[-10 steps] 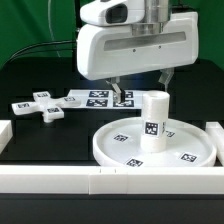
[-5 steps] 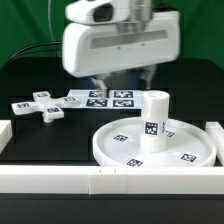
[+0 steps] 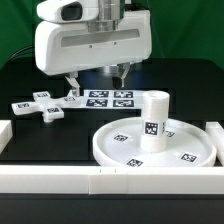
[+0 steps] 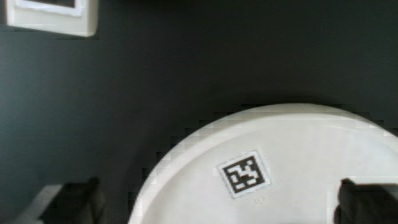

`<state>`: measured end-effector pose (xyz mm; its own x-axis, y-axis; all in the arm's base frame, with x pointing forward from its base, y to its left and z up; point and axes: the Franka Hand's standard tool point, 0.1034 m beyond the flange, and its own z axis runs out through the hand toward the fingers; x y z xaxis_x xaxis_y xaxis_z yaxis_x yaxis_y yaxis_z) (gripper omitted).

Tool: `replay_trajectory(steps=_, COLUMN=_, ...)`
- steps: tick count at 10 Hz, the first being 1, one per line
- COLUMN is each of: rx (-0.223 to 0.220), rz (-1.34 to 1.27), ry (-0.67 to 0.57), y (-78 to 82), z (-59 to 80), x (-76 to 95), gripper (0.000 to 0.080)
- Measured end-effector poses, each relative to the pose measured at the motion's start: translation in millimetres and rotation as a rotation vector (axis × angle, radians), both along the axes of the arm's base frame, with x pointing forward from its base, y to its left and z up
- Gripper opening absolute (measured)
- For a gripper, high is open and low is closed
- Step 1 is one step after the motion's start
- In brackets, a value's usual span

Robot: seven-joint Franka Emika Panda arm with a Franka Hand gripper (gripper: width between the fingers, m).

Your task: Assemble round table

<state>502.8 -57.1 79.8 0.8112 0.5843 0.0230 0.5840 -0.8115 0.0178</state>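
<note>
The large round disc (image 3: pixel 128 148) lies flat at the front right of the exterior view. The short cylinder leg (image 3: pixel 153 122) stands upright on it. The cross-shaped foot (image 3: pixel 40 105) lies on the black table at the exterior view's left. My gripper (image 3: pixel 97 80) hangs open and empty above the disc's left rim, in front of the marker board (image 3: pixel 105 98), touching nothing. In the wrist view the disc (image 4: pixel 285 150) with one tag fills the space between my gripper's (image 4: pixel 217 205) dark fingertips (image 4: pixel 71 200).
White border rails run along the front (image 3: pixel 60 180), the left (image 3: pixel 4 135) and the right (image 3: pixel 215 130) of the table. A white edge (image 4: pixel 50 15) shows at a corner of the wrist view; I cannot tell what it is.
My gripper has moved steadily toward the exterior view's left, from behind the leg to above the disc's left rim. It stays open. The parts have not moved.
</note>
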Motion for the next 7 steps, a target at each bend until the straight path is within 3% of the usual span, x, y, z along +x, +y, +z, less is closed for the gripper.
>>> replay_trajectory(steps=2, rx=-0.016, rz=0.140, ry=0.017, y=-44.5, z=-3.4, x=-23.0, gripper=0.0649)
replay_trajectory(steps=3, rx=-0.015, rz=0.187, ry=0.030, y=-57.7, z=-0.3, x=-25.1, gripper=0.0649)
replay_trajectory(steps=4, rx=-0.010, rz=0.226, ry=0.041, y=-63.9, z=0.3, x=-26.5, gripper=0.0649)
replay_trajectory(steps=7, rx=-0.009, rz=0.212, ry=0.042, y=-61.4, z=-0.9, x=-26.8, gripper=0.0649)
